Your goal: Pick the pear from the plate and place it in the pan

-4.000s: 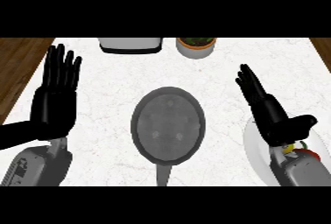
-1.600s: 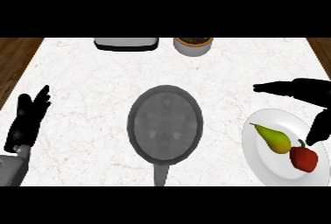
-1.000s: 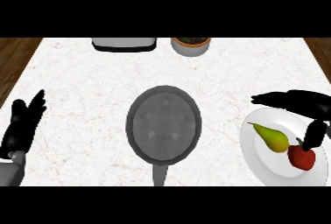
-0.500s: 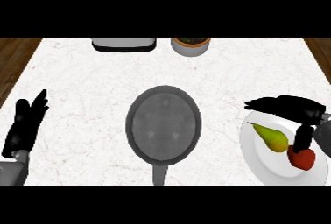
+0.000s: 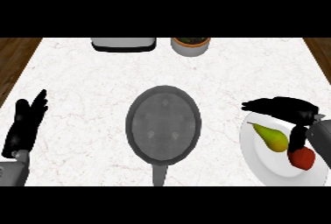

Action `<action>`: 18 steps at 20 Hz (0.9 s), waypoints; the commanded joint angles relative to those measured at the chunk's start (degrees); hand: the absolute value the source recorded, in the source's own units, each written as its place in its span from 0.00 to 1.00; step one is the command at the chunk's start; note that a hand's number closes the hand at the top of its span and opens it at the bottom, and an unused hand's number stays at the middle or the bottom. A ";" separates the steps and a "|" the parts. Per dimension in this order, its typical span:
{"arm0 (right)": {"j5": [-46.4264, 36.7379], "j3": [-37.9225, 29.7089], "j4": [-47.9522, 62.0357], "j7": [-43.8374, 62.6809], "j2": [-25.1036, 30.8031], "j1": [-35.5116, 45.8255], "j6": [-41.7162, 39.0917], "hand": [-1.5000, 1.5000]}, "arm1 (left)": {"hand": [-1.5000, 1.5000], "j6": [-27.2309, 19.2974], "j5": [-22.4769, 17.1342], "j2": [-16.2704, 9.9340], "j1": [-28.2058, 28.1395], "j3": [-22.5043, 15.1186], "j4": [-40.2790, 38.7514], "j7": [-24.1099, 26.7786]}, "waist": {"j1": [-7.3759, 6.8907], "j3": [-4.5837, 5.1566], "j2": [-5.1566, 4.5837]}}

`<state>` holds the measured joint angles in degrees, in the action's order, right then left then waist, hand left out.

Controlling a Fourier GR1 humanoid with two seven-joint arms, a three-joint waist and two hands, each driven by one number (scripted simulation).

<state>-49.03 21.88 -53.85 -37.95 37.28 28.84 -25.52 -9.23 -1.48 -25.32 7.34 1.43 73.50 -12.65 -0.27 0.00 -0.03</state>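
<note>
Right hand [image 5: 291, 111] hangs over the far edge of the white plate [image 5: 258, 157], with its fingers spread out across the rim and its thumb hanging down on the near side. It holds nothing; fingers and thumb are apart. Just below the fingers, and beside the thumb, lies the green pear [image 5: 271, 137], resting on the plate with its thin end pointing up and away. Close to the thumb tip, on the near side of the pear, sits a red fruit [image 5: 302, 159] that is not wanted. Well off to the left of this hand sits the dark pan [image 5: 163, 124], with its handle pointing toward the robot. Far across the counter, the left hand [image 5: 24, 124] rests open near the edge, fingers up. I think this is the reaching step: the hand is getting ready to grab but has not closed yet. Next it should go lower, put fingers on one side of the pear and thumb on the other, and squeeze shut without bumping the red fruit. Then it must lift the pear and carry it left to the pan.
</note>
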 commanded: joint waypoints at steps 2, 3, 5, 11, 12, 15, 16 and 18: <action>-3.46 -1.62 2.14 -1.37 -3.19 0.00 -0.73 0.00 | 0.50 0.83 2.20 1.75 3.20 0.88 -2.85 -0.72 | 0.12 0.00 -0.02; -3.67 -2.18 0.93 0.38 -2.41 -0.08 -2.91 0.00 | 0.50 2.72 0.68 0.36 2.97 2.73 -2.25 -0.19 | 0.13 0.01 0.01; -5.99 -1.89 1.81 -0.77 -2.26 -0.69 -1.39 0.00 | 0.50 0.97 2.52 2.03 -0.96 1.26 2.52 -2.33 | -0.02 0.00 0.05; -10.12 -2.17 10.79 -9.79 -3.12 0.69 7.79 1.00 | 0.50 2.80 3.03 1.93 -1.15 3.04 0.80 0.62 | -0.26 -0.02 -0.10; -10.33 -2.40 10.10 -5.89 -7.15 1.91 9.64 1.00 | 0.50 4.01 1.87 1.16 1.48 3.51 1.43 -2.81 | -0.26 -0.03 -0.10; -11.07 -3.35 3.90 -3.56 -7.41 -1.81 11.01 1.00 | 0.50 2.49 4.23 2.26 -0.37 3.25 1.61 -1.49 | 0.17 0.00 0.07; -12.80 -4.96 13.39 -6.87 -7.31 2.46 13.95 1.00 | 0.50 3.52 3.27 2.33 1.05 4.03 1.79 -2.02 | -0.27 -0.03 -0.10; -12.79 -6.35 14.83 -8.29 -7.29 4.36 14.66 1.00 | 0.50 3.23 4.07 3.72 0.50 4.36 -3.11 3.54 | -0.24 -0.02 -0.16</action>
<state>-60.53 17.79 -44.29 -44.13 31.49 30.47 -14.91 -6.15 1.80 -22.84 7.25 5.24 73.41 -12.09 -0.29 0.37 0.12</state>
